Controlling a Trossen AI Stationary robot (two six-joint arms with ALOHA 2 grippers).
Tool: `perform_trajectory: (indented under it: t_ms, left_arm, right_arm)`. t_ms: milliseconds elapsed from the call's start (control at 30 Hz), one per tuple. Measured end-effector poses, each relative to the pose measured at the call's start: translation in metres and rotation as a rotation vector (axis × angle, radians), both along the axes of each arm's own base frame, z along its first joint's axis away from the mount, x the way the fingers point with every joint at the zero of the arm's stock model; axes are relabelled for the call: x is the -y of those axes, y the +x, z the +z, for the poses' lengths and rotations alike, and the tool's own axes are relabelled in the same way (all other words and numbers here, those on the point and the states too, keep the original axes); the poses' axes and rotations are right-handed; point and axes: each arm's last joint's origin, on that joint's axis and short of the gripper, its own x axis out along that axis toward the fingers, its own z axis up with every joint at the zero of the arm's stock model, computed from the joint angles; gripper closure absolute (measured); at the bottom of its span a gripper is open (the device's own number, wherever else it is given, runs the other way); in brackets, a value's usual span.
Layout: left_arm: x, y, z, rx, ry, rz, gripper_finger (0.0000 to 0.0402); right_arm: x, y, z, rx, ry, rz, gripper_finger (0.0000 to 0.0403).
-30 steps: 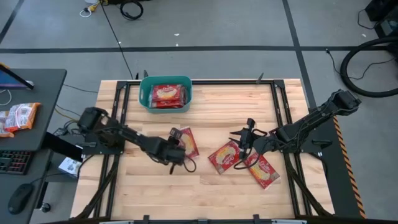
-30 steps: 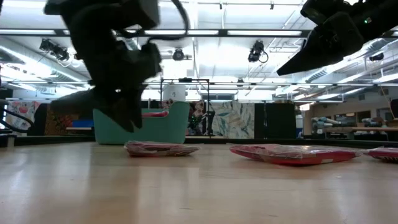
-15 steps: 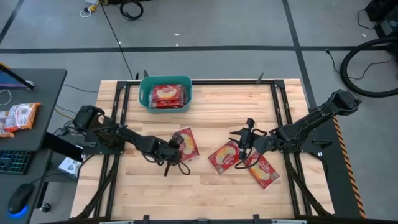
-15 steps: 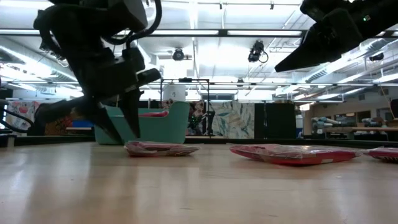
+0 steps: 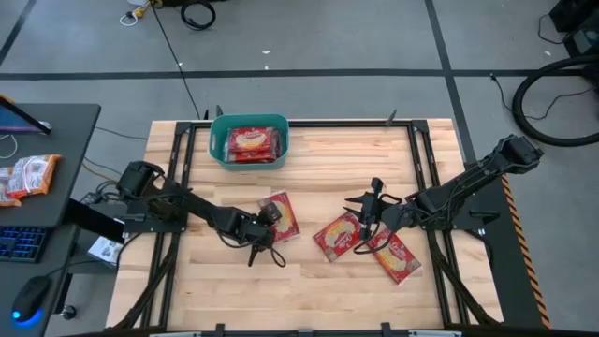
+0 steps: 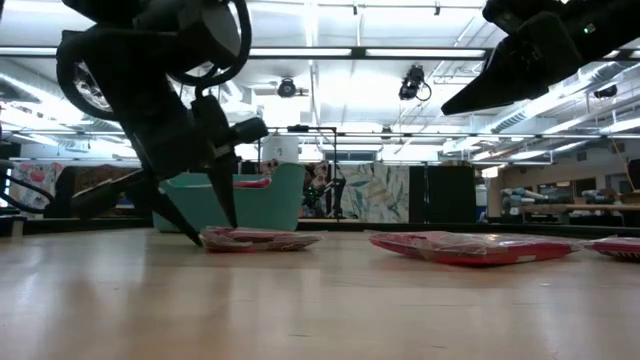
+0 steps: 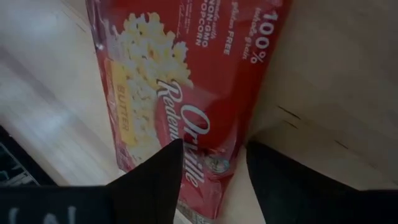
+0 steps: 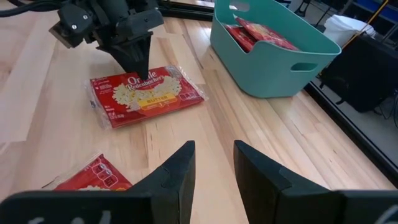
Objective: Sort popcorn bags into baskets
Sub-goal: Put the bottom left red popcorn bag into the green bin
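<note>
A red popcorn bag point(image 5: 284, 213) lies flat on the wood table, label up. My left gripper point(image 5: 267, 225) slants down onto its near end, open, with a finger on either side of the bag's corner point(image 7: 214, 168). Its fingertips point(image 6: 230, 222) reach down to table height beside the bag point(image 6: 260, 238). The teal basket point(image 5: 217, 140) at the far edge holds red bags point(image 5: 251, 142). Two more bags point(image 5: 337, 239) point(image 5: 398, 257) lie flat at the right. Above them my right gripper point(image 5: 365, 225) hovers open and holds nothing point(image 8: 214, 165). My left gripper comes at the bag's near end point(image 7: 208, 177) slanting down from the table's left, with its open fingers astride the corner. I cannot tell whether a fingertip touches the wrapper. The bag lies flat on the table.
A black metal frame point(image 5: 178, 187) runs round the table top. A side desk at the left carries a keyboard, a mouse and more red packets point(image 5: 28, 175). Bare wood lies along the near edge point(image 5: 299, 300) and between the basket and the bags.
My left gripper has sunk toward the bag at the middle of the table, rolled about its own axis, and opened: its fingers were together and now stand spread at table height. The bag has not moved. My right arm has kept still.
</note>
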Motion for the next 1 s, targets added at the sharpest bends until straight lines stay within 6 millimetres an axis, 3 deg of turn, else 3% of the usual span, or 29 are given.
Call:
perform_trajectory:
  t_ms: [333, 700, 800, 1000]
  left_arm:
    - [-0.003, 0.003, -0.001, 0.015, -0.064, 0.018, 0.0277]
    - [-0.004, 0.007, 0.003, 0.14, -0.236, 0.294, 0.0384]
    - [-0.003, 0.01, 0.013, 0.133, -0.272, 0.359, 0.0384]
    - [-0.003, 0.014, 0.063, 0.174, -0.262, 0.454, 0.0384]
  right_arm:
    - [0.0, 0.0, 0.0, 0.0, -0.001, 0.0, 0.0288]
    - [0.0, 0.0, 0.0, -0.001, -0.001, 0.001, 0.0288]
    - [0.0, 0.0, 0.0, -0.001, -0.001, 0.001, 0.0288]
    - [0.0, 0.0, 0.0, 0.0, 0.004, -0.002, 0.0288]
